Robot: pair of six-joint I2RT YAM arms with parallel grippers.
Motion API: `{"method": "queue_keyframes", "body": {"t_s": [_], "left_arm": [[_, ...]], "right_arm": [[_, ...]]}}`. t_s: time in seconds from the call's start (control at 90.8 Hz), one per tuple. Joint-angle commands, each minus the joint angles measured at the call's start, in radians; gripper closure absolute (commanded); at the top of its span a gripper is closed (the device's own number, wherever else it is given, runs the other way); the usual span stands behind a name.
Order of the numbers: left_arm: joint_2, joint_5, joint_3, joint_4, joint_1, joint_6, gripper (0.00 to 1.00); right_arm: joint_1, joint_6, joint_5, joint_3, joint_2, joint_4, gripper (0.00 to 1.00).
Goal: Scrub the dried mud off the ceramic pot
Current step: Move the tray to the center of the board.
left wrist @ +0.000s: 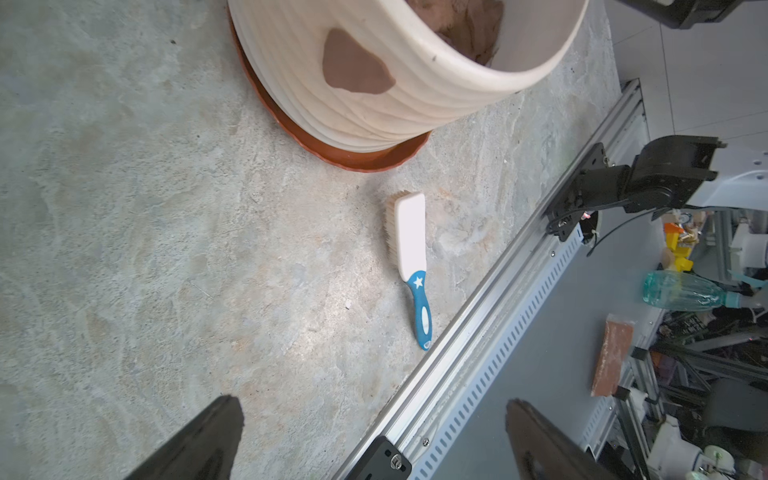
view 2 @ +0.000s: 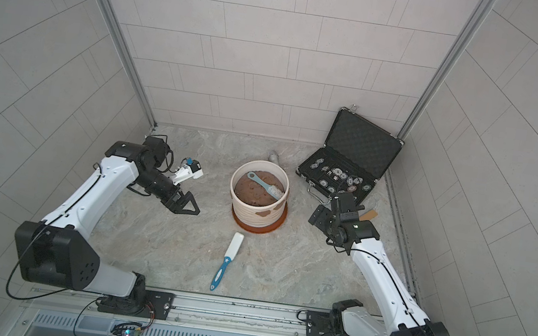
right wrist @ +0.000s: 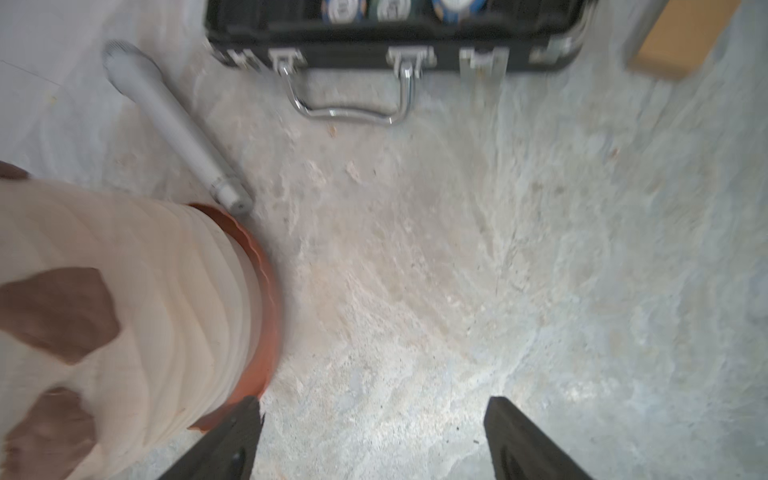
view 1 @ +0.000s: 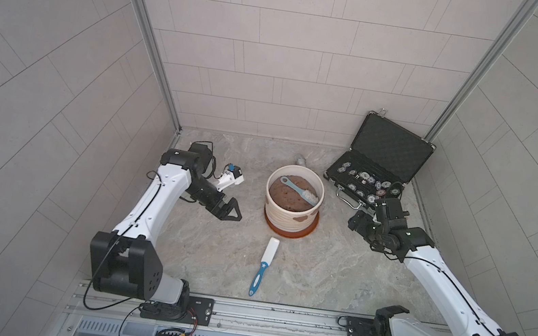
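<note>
Pre-grasp step, nothing scrubbed yet by the look of it. Nearest you, the white brush (view 1: 264, 264) lies loose on the table; you'll likely need its blue handle next. Further in, the left gripper (view 1: 232, 211) and right gripper (right wrist: 374, 436) flank the ceramic pot (view 1: 283, 219), both spread and empty. Dried mud (view 1: 299, 218) sits on its near wall.

Blocking the middle of the floor: a wide cream ribbed ceramic pot (view 1: 285, 219), sitting on a terracotta-orange round saucer (view 1: 290, 233). Narrowing the near approach: a white-backed, blue-handled bristle brush (view 1: 264, 264), lying just in front. Leaving bare stone open on both flanks, between pot and left gripper (left wrist: 374, 401) and between pot and right gripper (right wrist: 374, 401). Crowding the far right corner: an open black case (view 1: 395, 147). Lying just behind the saucer: a grey cylinder (right wrist: 174, 120). Partly covering the pot's mouth: a teal-handled brush (view 1: 298, 191).
</note>
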Motion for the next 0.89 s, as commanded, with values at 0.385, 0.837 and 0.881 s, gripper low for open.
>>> {"method": "queue_keyframes", "body": {"t_s": [0.385,0.837,0.881], "left_arm": [[0.111,0.028,0.002,0.252,-0.001,-0.396,0.0],[0.153,0.125,-0.015,0.331,-0.002,-0.477,0.0],[0.154,0.124,-0.015,0.332,-0.002,-0.478,0.0]], "right_arm": [[-0.007,0.05,-0.451,0.022,0.399,0.35,0.59],[0.032,0.051,-0.545,0.079,0.611,0.519,0.57],[0.036,0.052,-0.547,0.087,0.631,0.526,0.59]]}}
